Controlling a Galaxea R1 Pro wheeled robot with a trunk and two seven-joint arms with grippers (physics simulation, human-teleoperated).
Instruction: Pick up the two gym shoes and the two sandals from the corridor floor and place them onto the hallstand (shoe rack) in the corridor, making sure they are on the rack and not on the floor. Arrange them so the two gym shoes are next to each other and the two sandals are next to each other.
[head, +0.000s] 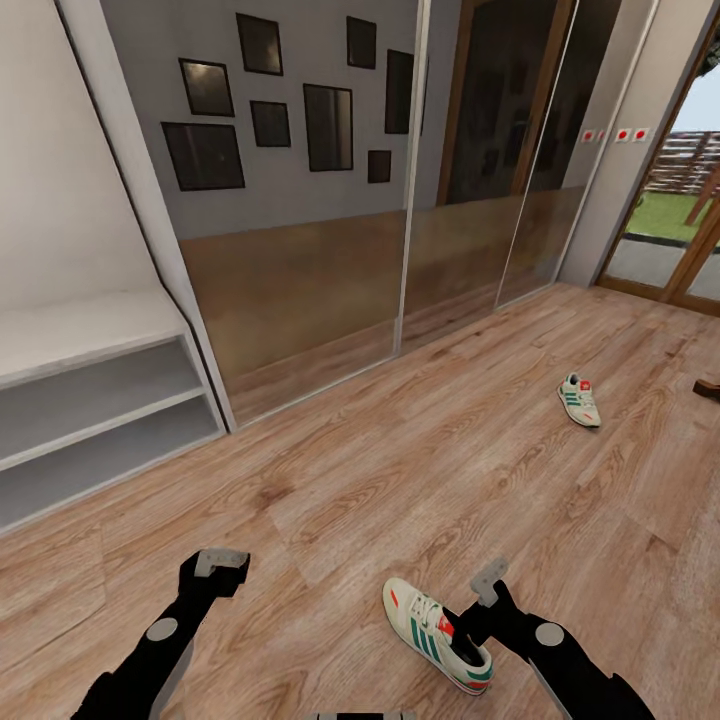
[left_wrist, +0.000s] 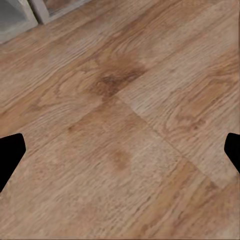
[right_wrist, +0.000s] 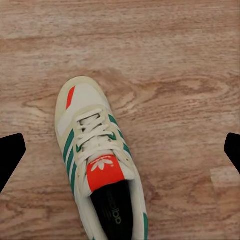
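While the right end effector (right_wrist: 120, 150) hangs spread apart above it, cream-white green-striped lace-up sneaker (head: 436, 633) on wood-plank floor (head: 400, 470), toe pointing away from robot, second sneaker (head: 579, 400) well apart, light-grey bench shelves (head: 95, 400) bare, left end effector (left_wrist: 120, 150) spread.

One cream gym shoe (head: 436, 634) with green stripes lies upright on the wood floor (head: 400, 480) close by; its mate (head: 579, 399) sits well apart, farther down the corridor near the mirrored doors.

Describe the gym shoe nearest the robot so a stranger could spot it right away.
On the wood-plank corridor floor, look just ahead of the right gripper. The near gym shoe lies there: cream, green stripes, red tongue label. Its twin lies farther off, toward the glass door.
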